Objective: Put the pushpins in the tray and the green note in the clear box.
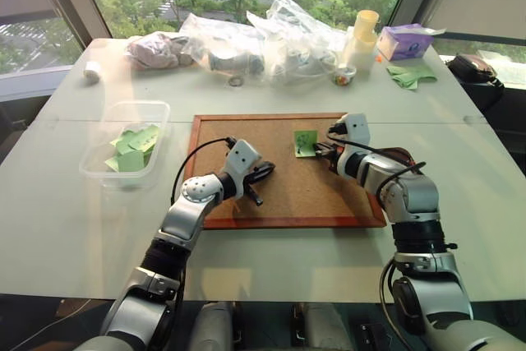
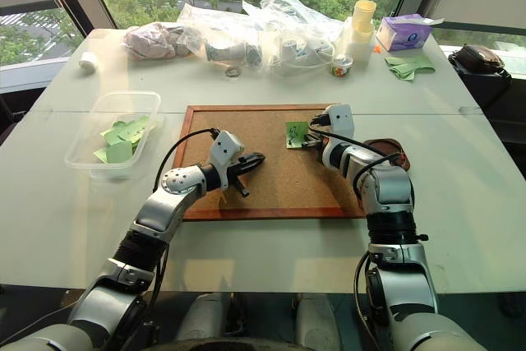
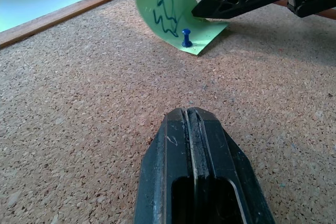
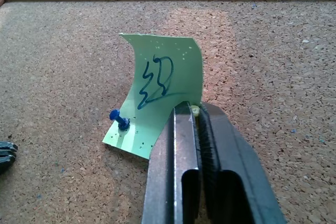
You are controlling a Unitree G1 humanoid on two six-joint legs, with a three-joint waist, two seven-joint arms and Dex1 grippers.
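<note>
Meanwhile, the green note (image 4: 157, 95) is pinned to the cork board (image 1: 288, 195) by a blue pushpin (image 4: 119, 119), with what seems a yellow pinhead pinched by the right gripper (image 4: 197, 113), while the left gripper (image 3: 190, 116) is held closed, empty.

Lt-green note (image 4: 165, 85) w/ blue scribble, blue pushpin (image 4: 119, 119), brown cork board (image 1: 246, 170)

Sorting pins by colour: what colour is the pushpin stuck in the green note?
Blue; the pushpin shows best in the left wrist view.
</note>
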